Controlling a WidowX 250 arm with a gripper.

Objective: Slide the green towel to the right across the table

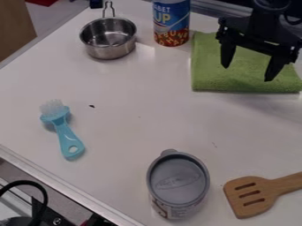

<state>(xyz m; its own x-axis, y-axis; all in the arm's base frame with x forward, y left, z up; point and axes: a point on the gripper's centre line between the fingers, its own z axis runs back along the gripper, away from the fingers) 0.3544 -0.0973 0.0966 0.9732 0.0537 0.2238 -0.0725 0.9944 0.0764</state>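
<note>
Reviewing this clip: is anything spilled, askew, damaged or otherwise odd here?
One small oddity: a dark speck on the white tabletop, near the blue brush. It could be a crumb or a chip; I can't tell which. The metal pot and both cans stand upright, and the green towel lies flat.
</note>
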